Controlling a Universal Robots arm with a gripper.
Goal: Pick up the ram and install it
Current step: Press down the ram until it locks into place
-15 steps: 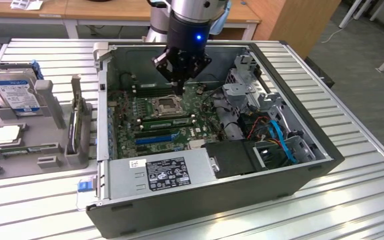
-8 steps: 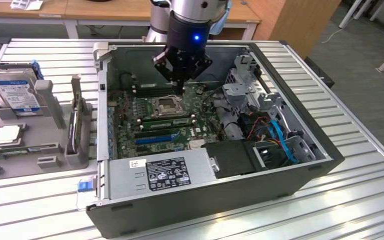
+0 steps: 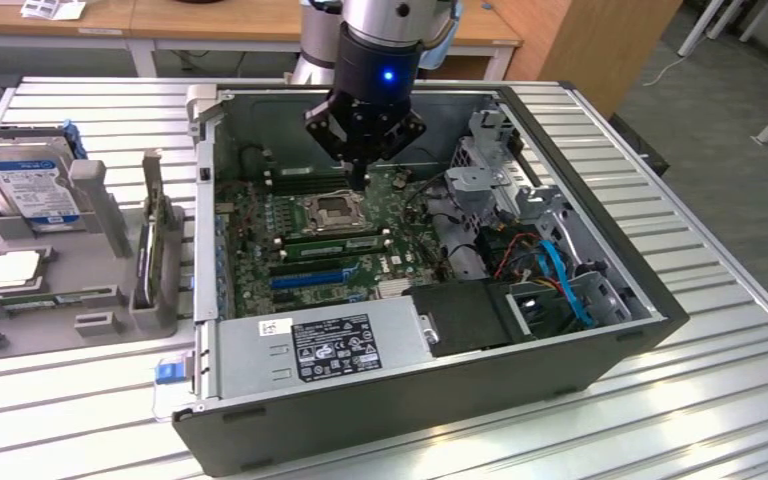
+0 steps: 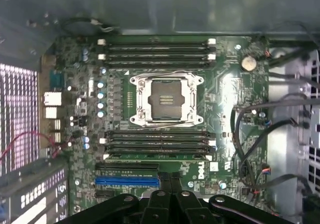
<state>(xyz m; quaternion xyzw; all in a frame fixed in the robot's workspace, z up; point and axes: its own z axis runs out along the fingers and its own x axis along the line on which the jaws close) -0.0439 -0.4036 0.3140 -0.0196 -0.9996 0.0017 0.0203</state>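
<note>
The ram (image 3: 45, 297), a long thin green stick, stands upright in the grey holder (image 3: 91, 325) at the exterior view's left, outside the computer case (image 3: 398, 400). My gripper (image 3: 361, 168) hangs inside the open case over the near memory slots, well away from the ram. Its fingers (image 4: 161, 204) are pressed together, and nothing shows between them. The motherboard lies below, with the open processor socket (image 4: 166, 99) at its middle. The bank of slots (image 4: 156, 144) under my gripper sits on the socket's near side, and a green stick (image 3: 335, 240) appears seated there.
The holder also carries a hard drive (image 3: 27, 180), a square silver processor chip (image 3: 17, 268) and an upright card (image 3: 155, 250). Inside the case are the power supply (image 3: 324, 345), blue and black cables (image 3: 558, 270) and a metal drive cage (image 3: 491, 170).
</note>
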